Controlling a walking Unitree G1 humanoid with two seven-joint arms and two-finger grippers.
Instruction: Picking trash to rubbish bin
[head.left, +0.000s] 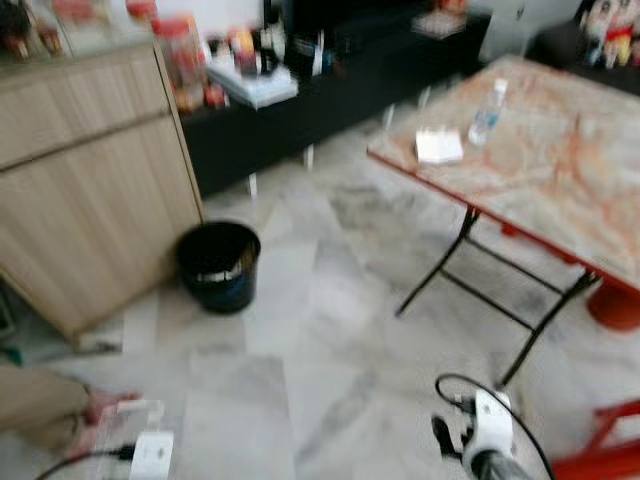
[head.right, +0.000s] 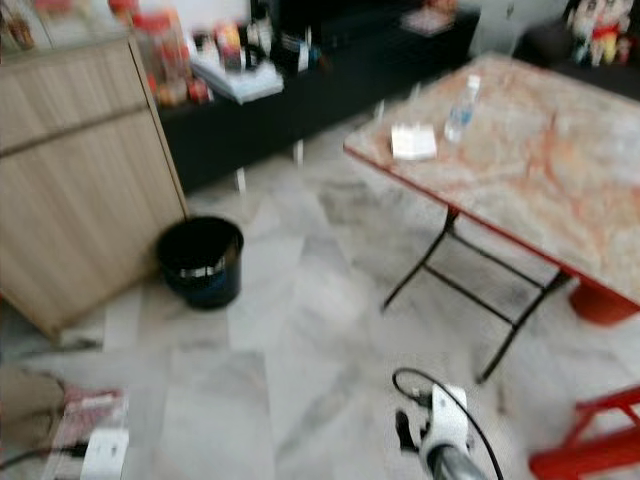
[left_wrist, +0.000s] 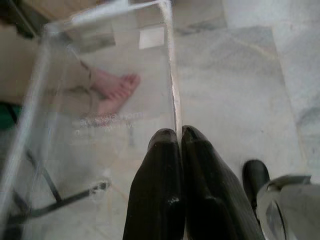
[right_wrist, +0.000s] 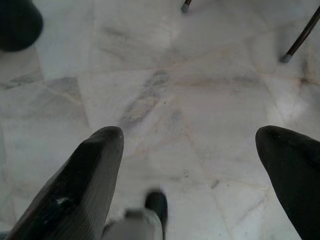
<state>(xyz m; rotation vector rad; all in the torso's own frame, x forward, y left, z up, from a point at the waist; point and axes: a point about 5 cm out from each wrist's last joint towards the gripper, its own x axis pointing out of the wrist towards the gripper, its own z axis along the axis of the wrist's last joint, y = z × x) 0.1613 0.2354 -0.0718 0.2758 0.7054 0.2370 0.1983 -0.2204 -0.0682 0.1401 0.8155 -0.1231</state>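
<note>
Two claws noted. Left claw: fingers pinched together on the thin edge of a clear plastic container, presumably the trash; an edge grip suits its flat, flimsy wall. A person's bare foot shows through it. Right claw: spread wide, holding nothing, pointed at the marble floor, likely free for a further pickup. Mid-frame left, the black rubbish bin stands open beside the wooden cabinet. Upper right, the tabletop carries a bottle and a white packet.
</note>
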